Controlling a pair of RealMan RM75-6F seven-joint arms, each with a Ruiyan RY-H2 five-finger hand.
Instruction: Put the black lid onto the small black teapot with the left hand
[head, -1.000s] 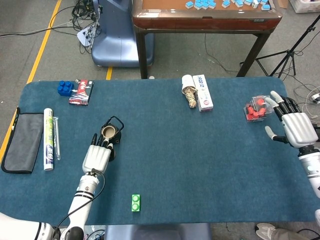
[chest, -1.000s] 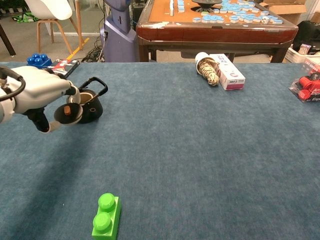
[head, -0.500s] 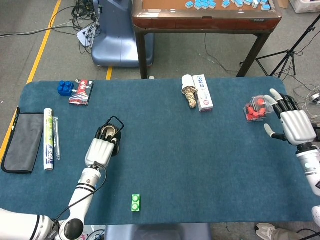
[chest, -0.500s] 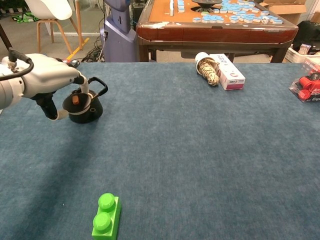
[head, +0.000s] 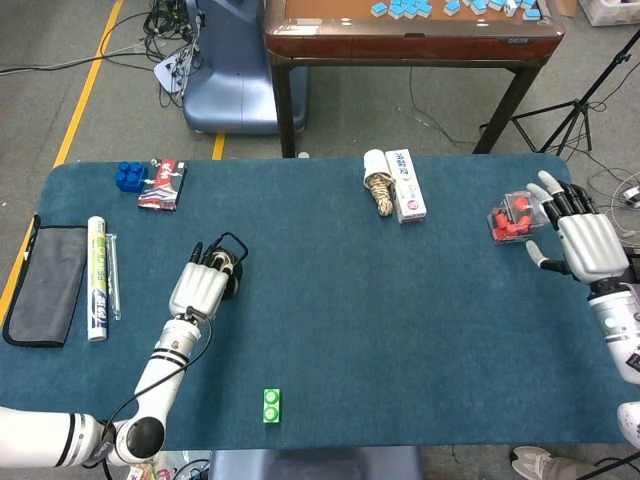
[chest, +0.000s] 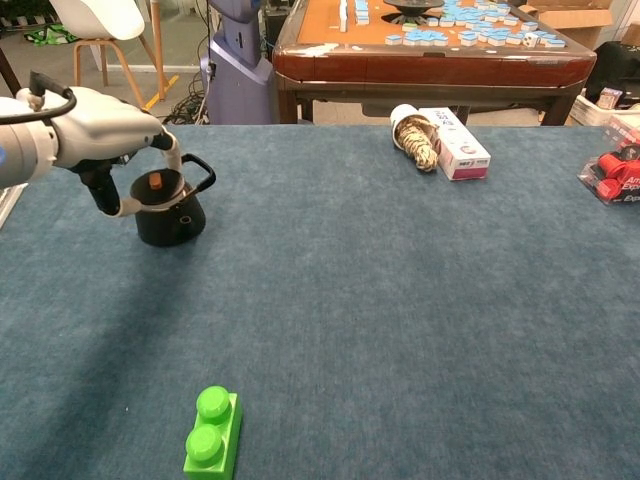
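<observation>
Black lid (chest: 156, 187) pinched in left hand (chest: 108, 138) atop small black teapot (chest: 170, 220); right hand (head: 585, 243) spread, empty.

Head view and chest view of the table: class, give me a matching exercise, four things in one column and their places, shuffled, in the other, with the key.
Things:
1. black lid
2. green brick
3. blue brick
4. red pack

Places:
A. far left corner
B. by the right hand
C. near edge of the table
D. on the teapot, in the left hand

Pairs: 1-D, 2-C, 3-A, 4-B

Grey floor (head: 80, 40), wooden table (head: 410, 40)
</observation>
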